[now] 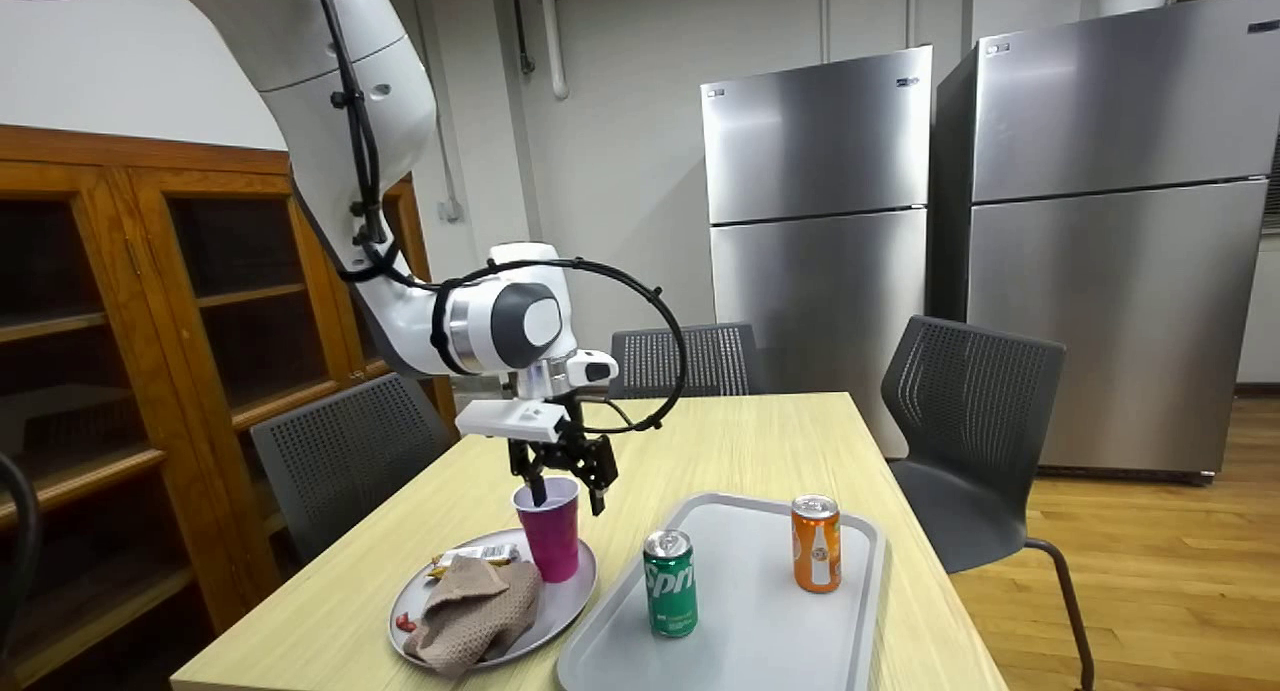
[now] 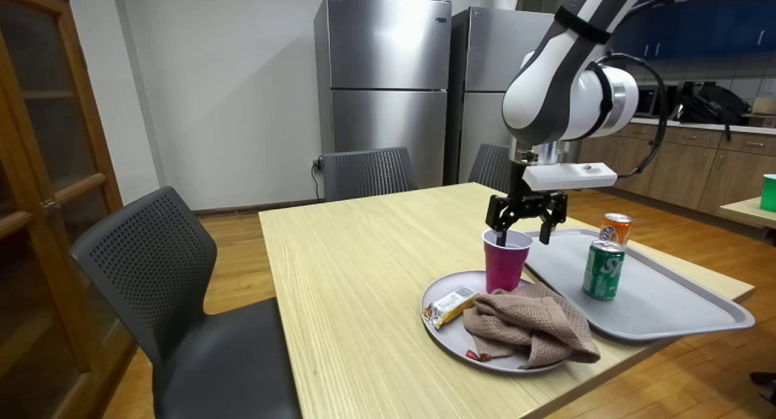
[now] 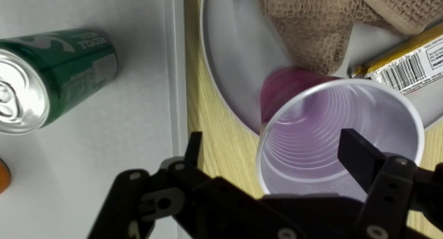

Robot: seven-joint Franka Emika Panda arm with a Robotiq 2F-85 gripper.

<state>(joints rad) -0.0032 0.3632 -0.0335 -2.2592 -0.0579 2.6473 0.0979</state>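
In an exterior view, the cup [image 2: 505, 270] stands upright at twelve o'clock on the plate [image 2: 450, 341]. It looks like thin plastic: likely light, flexible and easily crushed, best pinched gently at the rim. The arm [image 2: 545, 107] slants from one o'clock; its tool [image 2: 523, 238] points toward six, fingers apart, one inside the cup, one outside.

Cup [image 1: 552, 541] and cloth [image 1: 478, 611] on plate [image 1: 564, 609] beside tray [image 1: 745, 611] with two cans [image 1: 670, 586]
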